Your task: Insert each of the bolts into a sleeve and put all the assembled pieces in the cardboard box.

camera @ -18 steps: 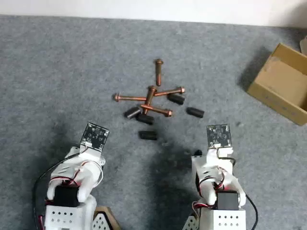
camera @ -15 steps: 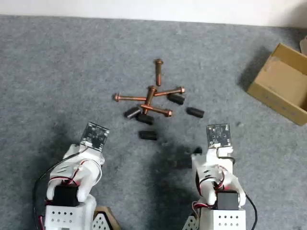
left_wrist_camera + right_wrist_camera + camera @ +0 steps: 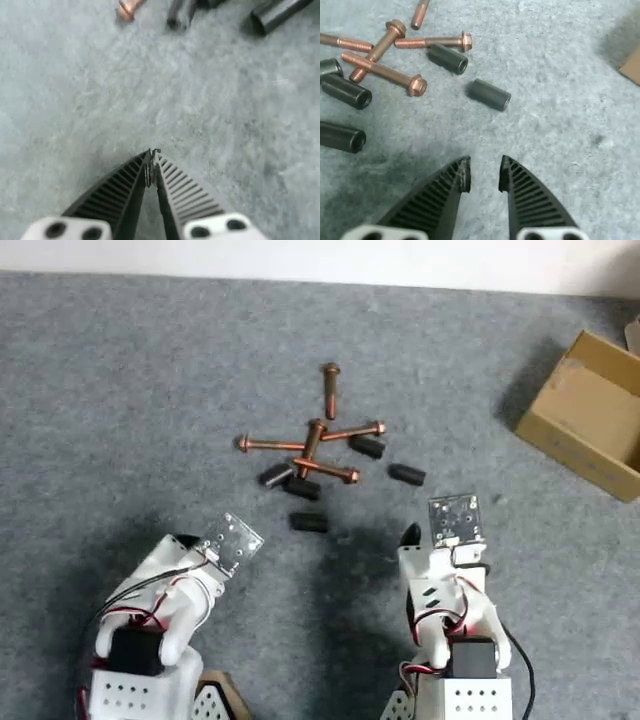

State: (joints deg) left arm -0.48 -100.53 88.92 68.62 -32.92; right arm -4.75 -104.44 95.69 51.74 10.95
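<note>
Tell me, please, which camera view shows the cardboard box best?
The high view: the box sits at the right edge, with its outer walls and rim in sight, though the frame cuts off part of it. The right wrist view catches just a corner of the box. The left wrist view faces the carpet instead.

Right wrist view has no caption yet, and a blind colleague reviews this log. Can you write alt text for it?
The right end effector hangs open over grey carpet, holding nothing. Ahead of it lie loose copper bolts and black sleeves in a scatter. A corner of the box shows at the edge.
</note>
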